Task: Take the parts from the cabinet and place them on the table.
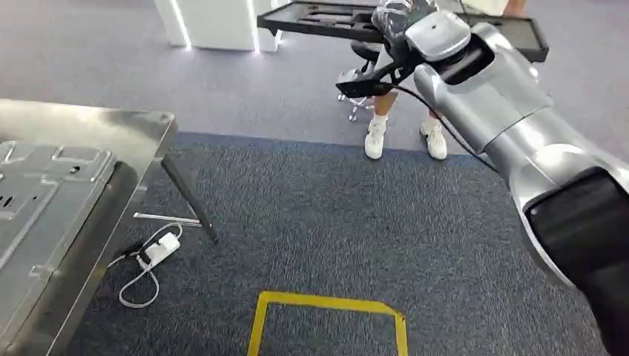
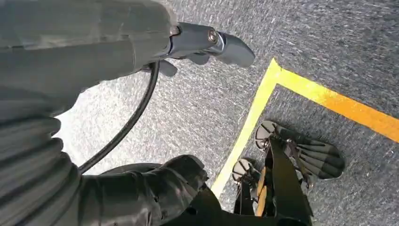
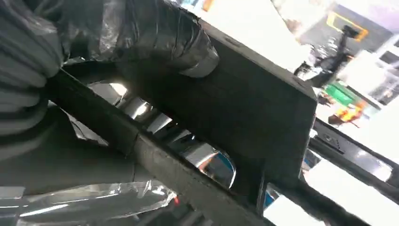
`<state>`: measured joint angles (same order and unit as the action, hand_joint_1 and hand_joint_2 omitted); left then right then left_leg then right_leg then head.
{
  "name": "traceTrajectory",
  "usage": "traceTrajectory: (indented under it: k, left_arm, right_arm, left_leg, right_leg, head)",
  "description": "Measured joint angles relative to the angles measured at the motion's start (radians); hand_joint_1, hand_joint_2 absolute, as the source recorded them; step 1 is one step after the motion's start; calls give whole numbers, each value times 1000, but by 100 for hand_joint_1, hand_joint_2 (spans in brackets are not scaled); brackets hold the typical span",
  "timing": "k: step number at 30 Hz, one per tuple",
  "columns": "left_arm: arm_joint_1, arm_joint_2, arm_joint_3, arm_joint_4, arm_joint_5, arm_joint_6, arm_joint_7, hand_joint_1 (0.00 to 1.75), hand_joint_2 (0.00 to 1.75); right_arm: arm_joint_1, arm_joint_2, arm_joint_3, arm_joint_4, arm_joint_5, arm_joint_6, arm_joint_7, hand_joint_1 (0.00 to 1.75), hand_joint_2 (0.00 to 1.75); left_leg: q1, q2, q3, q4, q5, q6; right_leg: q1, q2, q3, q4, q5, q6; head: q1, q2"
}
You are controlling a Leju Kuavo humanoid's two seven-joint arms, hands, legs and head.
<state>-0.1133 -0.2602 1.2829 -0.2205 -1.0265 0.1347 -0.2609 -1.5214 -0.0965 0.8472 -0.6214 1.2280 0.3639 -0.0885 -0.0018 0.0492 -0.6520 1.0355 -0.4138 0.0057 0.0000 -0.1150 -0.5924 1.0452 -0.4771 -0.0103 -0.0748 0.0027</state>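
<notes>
Gripping black tray (image 1: pixel 319 21) edge, right hand (image 1: pixel 400 18)

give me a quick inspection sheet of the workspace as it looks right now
surface: steel table at left, a pressed metal panel lying on it
job's things: black tray held up in the air, away from the table
clutter: white adapter on the carpet by the table leg
hands: right hand grips the tray's edge; left hand hangs over the floor, holding nothing
cables: white cord looped on the carpet; black cable along the left wrist
surroundings: grey carpet, yellow floor tape, a person's white shoes behind the tray
</notes>
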Motion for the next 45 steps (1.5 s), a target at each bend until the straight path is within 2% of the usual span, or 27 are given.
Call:
traceTrajectory:
  k: [2,4,7,9,11,12,13,17,18,19,20,23,25,26,27,28,29,33,35,36,38,39,40,42,43,44,45]
  left_arm:
    - [-1,0,3,0,2,0,0,0,175]
    - [0,0,3,0,2,0,0,0,175]
    - [-4,0,3,0,2,0,0,0,175]
    - [-3,0,3,0,2,0,0,0,175]
    - [-3,0,3,0,1,2,1,0,175]
    - [-2,-1,3,0,0,2,1,0,175]
    - [-3,-5,3,0,-1,2,1,0,175]
    - [1,-5,3,0,-3,3,1,0,175]
    - [1,-4,3,0,-3,3,1,0,175]
    - [2,-4,3,0,-3,3,0,0,175]
    - [2,-4,3,0,-3,3,0,0,175]
    - [0,-4,3,0,-3,3,0,0,175]
    - [0,-4,3,0,-4,3,0,0,175]
    - [1,-4,3,0,-4,4,0,0,175]
    - [2,-4,3,0,-4,4,1,0,175]
    - [1,-4,3,0,-5,4,1,0,175]
    - [1,-5,3,0,-5,4,1,0,175]
    - [0,-5,3,0,-5,5,1,0,175]
    - [-1,-5,3,0,-5,6,3,0,175]
    - [-2,-4,3,0,-5,8,5,0,175]
    - [-3,-3,3,0,-3,8,7,0,175]
    - [-2,-3,3,0,-3,8,8,0,175]
    - [-2,-3,3,0,-2,8,8,0,175]
    - [-1,-3,3,0,-2,7,8,0,175]
    - [-1,-5,3,0,-2,7,8,0,175]
    - [-1,-6,3,0,-2,6,8,0,175]
    - [-5,-6,3,0,-2,6,8,0,175]
  right_arm:
    - [0,7,3,0,0,0,-4,175,175]
    - [-1,3,3,3,0,0,-4,175,175]
    - [2,1,5,7,0,0,-4,175,175]
    - [6,0,9,11,0,0,-3,175,175]
    - [5,0,10,13,0,-2,-2,175,175]
    - [4,0,10,13,0,-3,-2,175,175]
    - [3,0,10,14,0,-5,-1,175,175]
    - [2,9,13,18,0,-6,-1,175,175]
    - [2,14,14,19,0,-7,-1,175,175]
    - [2,14,14,20,0,-7,-1,175,175]
    - [-3,14,14,23,1,-7,-1,175,175]
    - [-6,15,16,29,1,-6,-3,175,175]
    - [-4,16,19,31,1,-6,-4,175,175]
    - [-5,16,19,32,1,-6,-4,175,175]
    - [-6,16,19,33,2,-6,-4,175,175]
    - [-8,16,19,33,2,-6,-4,175,175]
    - [-10,14,19,35,3,-6,-4,175,175]
    - [-10,17,20,39,3,-7,-4,175,175]
    - [-12,13,20,40,3,-8,-4,175,175]
    - [-12,11,20,41,3,-8,-4,175,175]
    - [-7,5,21,47,4,-8,-4,175,175]
    - [-3,5,21,50,4,-8,-4,175,175]
    - [-1,5,22,52,4,-7,-4,175,175]
    - [-3,4,22,55,4,-6,-4,175,175]
    - [-6,3,22,55,4,-6,-4,175,175]
    - [-6,3,22,56,4,-7,-4,175,175]
    - [-9,4,22,56,4,-6,-5,175,175]
  left_leg:
    - [0,-22,5,-10,6,14]
    - [4,-39,10,-18,10,25]
    - [2,-77,10,-17,9,32]
    - [1,-109,13,-14,8,32]
    - [1,-140,17,-11,7,32]
    - [3,-153,16,-10,5,30]
    - [0,-163,10,-4,4,27]
    - [13,-217,-3,-14,16,1]
    - [11,-182,-6,-4,7,1]
    - [4,-116,-17,27,-15,-6]
    - [7,-77,-52,96,-54,-13]
    - [18,-56,-144,277,-117,-25]
    - [23,-54,-125,234,-77,-30]
    - [25,-45,-70,131,-26,-31]
    - [25,-24,-20,41,9,-31]
    - [20,18,-1,-9,-1,-26]
    - [15,21,2,-8,7,-19]
    - [12,-24,6,-10,6,11]
    - [15,-43,11,-16,10,22]
    - [15,-53,11,-16,11,26]
    - [11,-81,11,-15,11,31]
    - [8,-97,11,-14,11,31]
    - [6,-113,12,-13,11,31]
    - [4,-142,14,-10,10,31]
    - [5,-154,14,-9,9,30]
    - [6,-163,6,-8,10,27]
    - [9,-176,-1,-3,12,23]
  right_leg:
    - [-3,-19,6,-3,-4,12]
    - [-13,76,-25,61,-50,17]
    - [-12,110,-147,292,-134,19]
    - [-12,113,-160,290,-93,15]
    - [-12,130,-99,138,5,3]
    - [-12,173,-64,51,51,-3]
    - [-16,212,-52,24,41,-7]
    - [-8,164,-33,-5,40,-10]
    - [-17,145,-23,-18,45,-15]
    - [-15,136,-17,-25,47,-19]
    - [-12,120,-15,-26,46,-23]
    - [-9,80,-15,-24,43,-24]
    - [-9,57,-15,-22,40,-21]
    - [-9,42,-14,-19,35,-18]
    - [-10,31,-13,-15,31,-13]
    - [-7,24,-13,-11,27,-7]
    - [0,15,-16,-7,25,-2]
    - [-5,-18,-2,-10,15,22]
    - [-16,67,-25,54,-34,25]
    - [-16,91,-61,133,-75,25]
    - [-12,110,-140,287,-128,25]
    - [-12,112,-156,309,-121,23]
    - [-12,114,-151,283,-91,19]
    - [-11,131,-90,127,7,4]
    - [-10,173,-55,39,50,-2]
    - [-16,229,-45,22,38,-6]
    - [-14,226,-40,-2,41,-2]
  head:
    - [0,0]
    - [0,0]
    - [0,0]
    - [1,0]
    - [0,0]
    - [0,0]
    - [-2,0]
    - [1,0]
    - [0,0]
    - [-2,0]
    - [-2,0]
    - [-2,0]
    - [-2,0]
    - [-2,0]
    - [-2,0]
    - [-2,0]
    - [-1,0]
    - [-1,0]
    - [-1,0]
    - [0,0]
    - [0,0]
    - [0,0]
    - [0,0]
    - [0,0]
    - [0,0]
    - [-2,0]
    - [-2,0]
